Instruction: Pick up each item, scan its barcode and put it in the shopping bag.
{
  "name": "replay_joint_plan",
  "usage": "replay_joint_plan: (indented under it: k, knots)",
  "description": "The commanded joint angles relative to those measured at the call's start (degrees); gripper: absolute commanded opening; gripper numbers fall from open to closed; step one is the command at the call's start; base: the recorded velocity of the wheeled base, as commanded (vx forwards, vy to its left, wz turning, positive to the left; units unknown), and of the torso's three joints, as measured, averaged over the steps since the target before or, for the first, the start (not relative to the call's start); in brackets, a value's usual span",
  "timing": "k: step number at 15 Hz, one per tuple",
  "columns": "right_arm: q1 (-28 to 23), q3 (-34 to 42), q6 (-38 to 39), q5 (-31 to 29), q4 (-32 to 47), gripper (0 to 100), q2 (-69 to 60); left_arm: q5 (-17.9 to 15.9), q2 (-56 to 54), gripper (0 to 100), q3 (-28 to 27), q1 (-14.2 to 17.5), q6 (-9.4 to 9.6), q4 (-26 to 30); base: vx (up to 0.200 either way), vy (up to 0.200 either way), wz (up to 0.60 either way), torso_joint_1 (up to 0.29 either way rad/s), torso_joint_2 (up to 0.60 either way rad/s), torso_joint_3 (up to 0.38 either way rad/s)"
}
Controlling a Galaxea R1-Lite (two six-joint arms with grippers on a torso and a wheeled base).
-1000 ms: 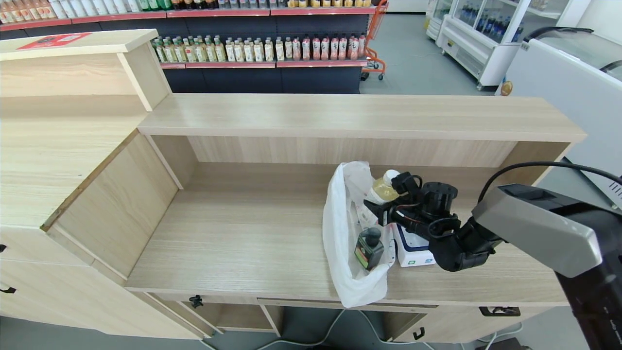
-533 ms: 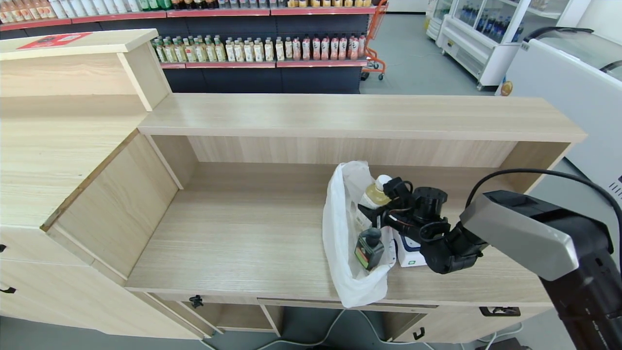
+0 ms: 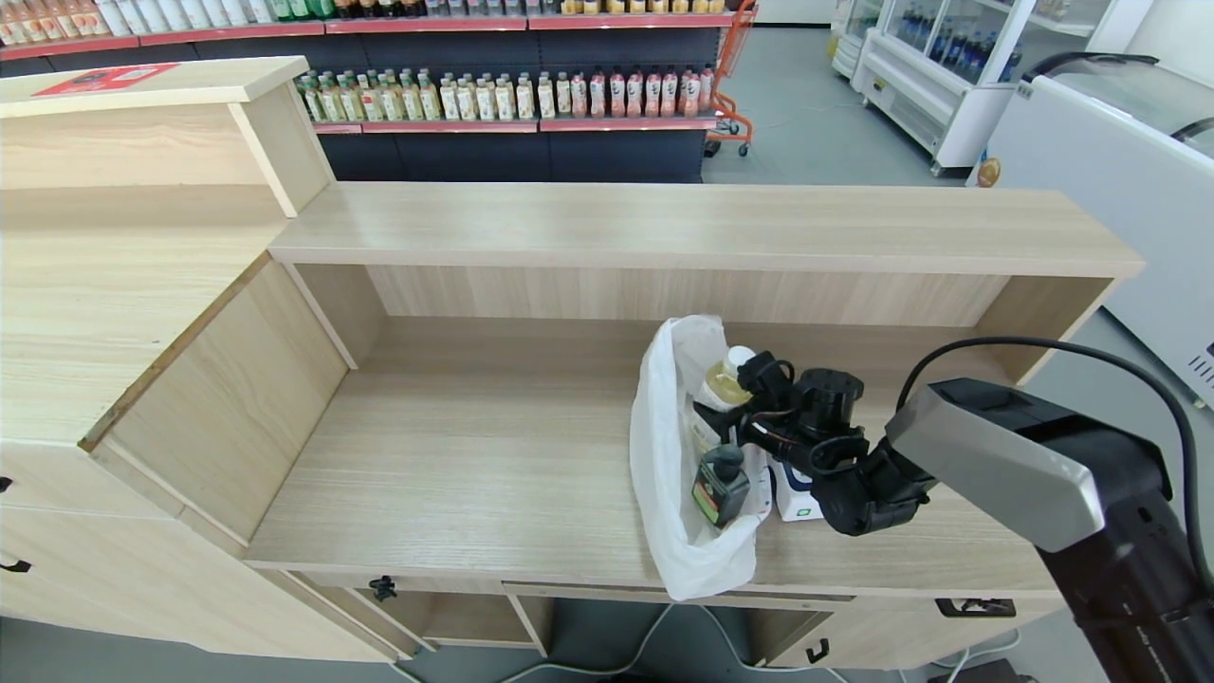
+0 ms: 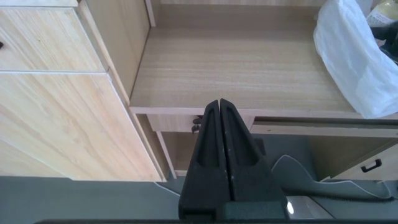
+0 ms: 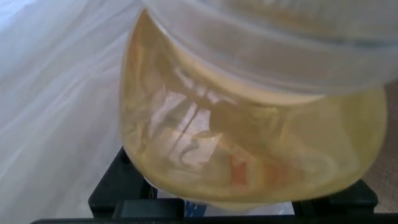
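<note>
The right hand (image 3: 747,410) clamps the bottle (image 3: 724,384) of yellow drink, tilted at the mouth of the bag (image 3: 661,455), likely to drop it beside the dark bottle (image 3: 719,486) inside. The left hand (image 4: 219,112), pressed closed, hangs idle well away from the bag, higher than the bench (image 3: 455,474) top.

The right arm (image 3: 996,465) is stretching forward and inward across the robot's front, its wrist bending down toward the left. The right gripper (image 3: 728,391) is clamping a bottle (image 3: 723,384) of yellowish liquid between its black fingers (image 3: 707,415), holding it roughly upright with the cap up. The left gripper (image 4: 219,124) is hanging on the robot's left side and pointing forward, its two fingers (image 4: 211,130) pressing flat together with nothing between them.
</note>
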Motion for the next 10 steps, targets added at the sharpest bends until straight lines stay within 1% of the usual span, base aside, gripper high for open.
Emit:
replay_joint_plan:
  k: [1, 2, 3, 7, 10]
  knots:
    - [0.08, 0.02, -0.08, -0.01, -0.02, 0, 0.23, 0.01, 0.06, 0, 0.01, 0.00, 0.02, 0.00, 0.000, 0.000, 0.00, 0.000, 0.00, 0.000]
    - [0.08, 0.20, -0.16, -0.10, -0.11, 0, 0.23, 0.10, -0.02, 0, 0.01, 0.00, 0.02, 0.00, 0.000, 0.000, 0.00, 0.000, 0.00, 0.000]
    - [0.08, 0.20, -0.16, -0.10, -0.11, 100, 0.23, 0.01, 0.06, 0, 0.01, 0.00, 0.02, 0.00, 0.000, 0.000, 0.00, 0.000, 0.00, 0.000]
    - [-0.45, 0.37, -0.16, 0.08, -0.55, 100, -0.74, 0.01, -0.02, 0, 0.01, 0.00, 0.02, 0.00, 0.000, 0.000, 0.00, 0.000, 0.00, 0.000]
    - [-1.15, 2.04, 0.10, 0.26, 0.24, 100, -6.62, 0.01, -0.02, 0, 0.01, 0.00, 0.02, 0.00, 0.000, 0.000, 0.00, 0.000, 0.00, 0.000]
